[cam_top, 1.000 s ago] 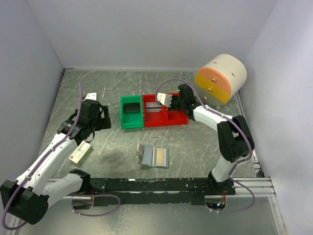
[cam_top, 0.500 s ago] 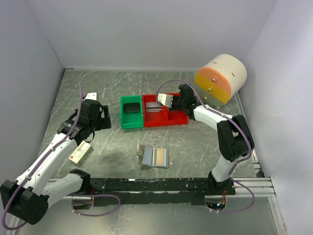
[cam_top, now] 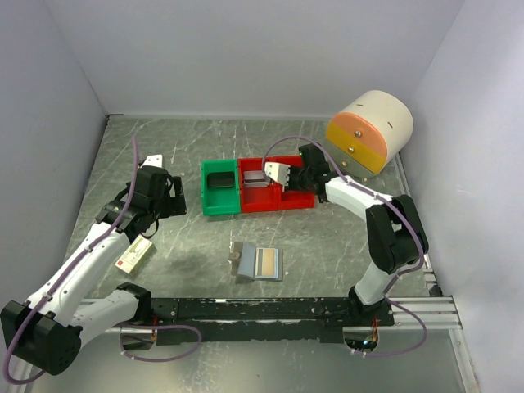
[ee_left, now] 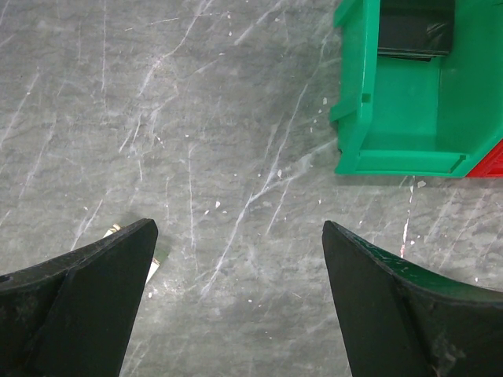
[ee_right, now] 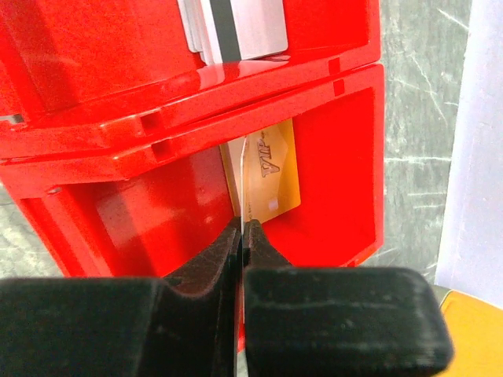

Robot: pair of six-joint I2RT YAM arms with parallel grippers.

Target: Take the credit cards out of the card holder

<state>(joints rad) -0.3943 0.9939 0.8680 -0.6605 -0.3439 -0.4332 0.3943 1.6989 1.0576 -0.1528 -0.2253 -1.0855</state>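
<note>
The grey card holder lies open on the table in front of the bins, with an orange-tan credit card showing in its right panel. My right gripper is shut on another orange-tan credit card, held nearly edge-on and reaching down into the right red bin. My left gripper is open and empty above bare table, left of the green bin.
The green bin holds a dark flat item. The middle red bin holds silver cards. A small white-and-red box lies by my left arm. A large cream-and-orange drum stands at the back right.
My right gripper has shifted slightly nearer and lower over the right red bin with the card. The left arm has not moved.
</note>
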